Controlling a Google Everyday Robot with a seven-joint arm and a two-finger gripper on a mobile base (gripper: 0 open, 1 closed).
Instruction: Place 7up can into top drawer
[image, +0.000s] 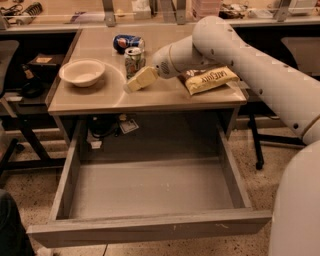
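The 7up can (133, 60), white and green with a silver top, stands upright toward the front of the desk top (150, 97), a little left of the middle. My gripper (140, 79) is just in front of the can and slightly to its right, low over the desk and close to or touching the can. The white arm reaches in from the right. The top drawer (150, 227) is pulled fully open below the desk, and its grey inside holds nothing.
A dark blue Pepsi can (127, 41) lies on its side behind the 7up can. A cream bowl (82, 72) sits to the left. A yellow chip bag (210, 80) lies to the right, under the arm. Clutter sits under the desk (102, 127).
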